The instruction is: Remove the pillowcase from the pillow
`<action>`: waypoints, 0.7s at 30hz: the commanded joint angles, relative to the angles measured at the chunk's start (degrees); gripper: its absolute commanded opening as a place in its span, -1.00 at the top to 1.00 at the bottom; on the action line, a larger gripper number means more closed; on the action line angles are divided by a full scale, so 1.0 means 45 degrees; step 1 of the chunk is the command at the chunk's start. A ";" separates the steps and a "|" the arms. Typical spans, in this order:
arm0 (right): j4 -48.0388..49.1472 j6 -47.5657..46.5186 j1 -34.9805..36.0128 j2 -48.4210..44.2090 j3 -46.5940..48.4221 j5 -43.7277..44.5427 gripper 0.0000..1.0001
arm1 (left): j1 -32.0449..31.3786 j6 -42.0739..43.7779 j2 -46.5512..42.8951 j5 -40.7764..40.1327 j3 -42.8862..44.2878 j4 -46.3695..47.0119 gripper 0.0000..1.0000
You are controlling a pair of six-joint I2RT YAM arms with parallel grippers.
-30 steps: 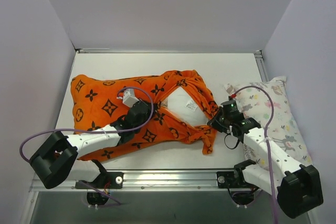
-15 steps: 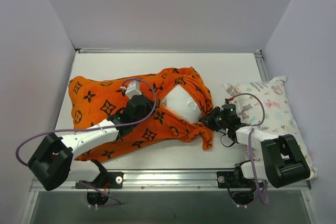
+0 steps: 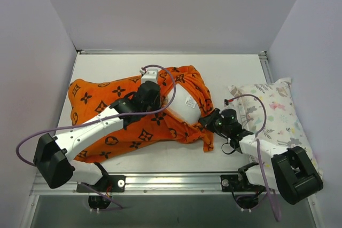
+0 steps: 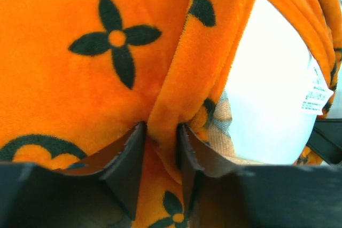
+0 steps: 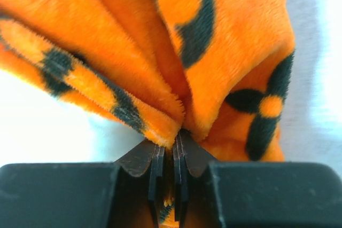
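The orange pillowcase point(image 3: 107, 116) with black motifs lies across the left and middle of the table. The white pillow point(image 3: 184, 102) shows through the pillowcase's open end. My left gripper point(image 3: 155, 90) sits at the left edge of that opening. In the left wrist view its jaws point(image 4: 161, 132) stand partly apart astride a thick fold of the pillowcase point(image 4: 80, 78) hem, which touches both fingers; the pillow point(image 4: 272, 78) shows to the right. My right gripper point(image 3: 207, 123) is at the opening's lower right corner, shut point(image 5: 170, 145) on a bunched edge of the pillowcase point(image 5: 224, 36).
A floral and animal-print pillow point(image 3: 278, 116) lies along the right edge, partly under my right arm. The white table point(image 3: 224, 73) is walled at the back and both sides. A care label point(image 4: 316, 92) hangs on the plain pillow.
My left gripper has risen at the opening's hem. My right arm has folded in and its gripper has moved left. The opening looks narrower.
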 commanded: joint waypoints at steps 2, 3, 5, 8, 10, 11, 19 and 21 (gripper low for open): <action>-0.0669 -0.0131 0.0449 -0.1029 0.0406 0.0289 1.00 | -0.0184 0.1472 0.0225 0.0185 0.1628 -0.1564 0.17; -0.0727 -0.0170 0.0527 -0.1262 0.0483 0.0328 1.00 | -0.0204 0.1550 0.0264 0.0226 0.1842 -0.1583 0.17; -0.1176 -0.0209 0.0566 -0.1459 0.0600 0.0445 1.00 | -0.0438 0.1824 0.0400 0.0266 0.2409 -0.1603 0.08; -0.1411 -0.0268 0.0606 -0.1694 0.0718 0.0484 1.00 | -0.0769 0.2058 0.0654 0.0305 0.3052 -0.1700 0.01; -0.1489 -0.0248 0.0683 -0.1811 0.0737 0.0504 1.00 | -0.0926 0.2234 0.0772 0.0266 0.3347 -0.1681 -0.05; -0.1528 -0.0268 0.0703 -0.1850 0.0738 0.0523 1.00 | -0.1120 0.2273 0.0850 0.0227 0.3503 -0.1681 -0.08; -0.1704 -0.0287 0.0860 -0.1851 0.0796 0.0679 1.00 | -0.2410 0.2956 0.1708 0.0128 0.5220 -0.1564 -0.32; -0.1763 -0.0268 0.0899 -0.1889 0.0854 0.0738 1.00 | -0.2818 0.3035 0.2294 0.0149 0.5476 -0.1583 -0.44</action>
